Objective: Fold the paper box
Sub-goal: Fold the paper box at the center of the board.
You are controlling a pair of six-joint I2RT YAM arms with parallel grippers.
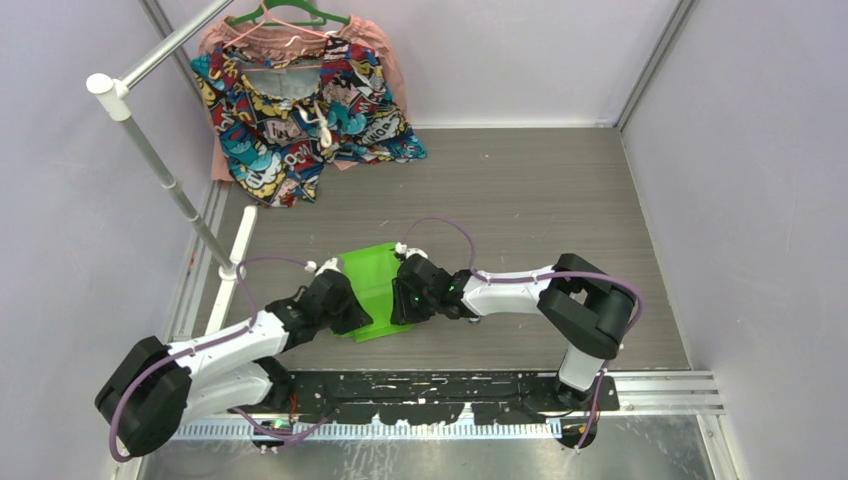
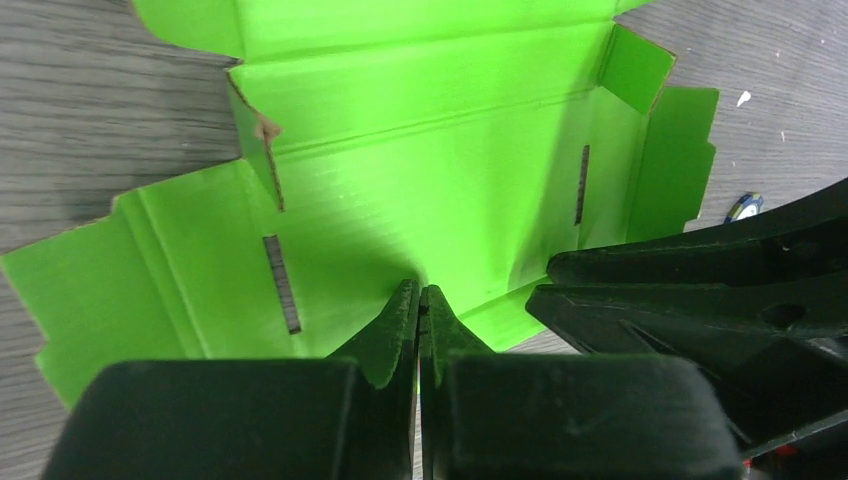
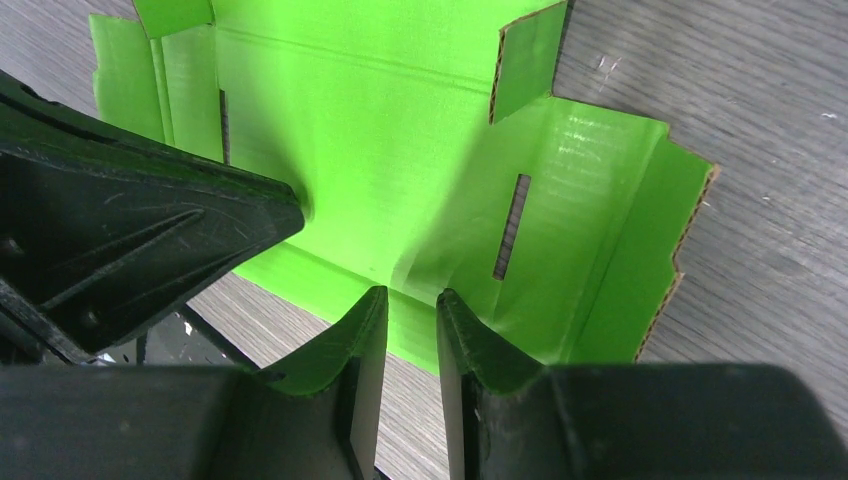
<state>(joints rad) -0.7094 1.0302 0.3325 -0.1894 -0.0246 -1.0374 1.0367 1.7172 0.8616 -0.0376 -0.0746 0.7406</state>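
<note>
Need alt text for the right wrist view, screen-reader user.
An unfolded lime-green paper box lies on a grey wood-grain table, some flaps tilted up. The right gripper, fingers slightly apart, hovers over its near edge; the left gripper reaches in from the left, tip over the card.

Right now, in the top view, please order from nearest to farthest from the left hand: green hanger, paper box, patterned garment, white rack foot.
1. paper box, right at the left hand, in the table's middle.
2. white rack foot, on the left side.
3. patterned garment, at the far back, left.
4. green hanger, farthest, above the garment.
</note>
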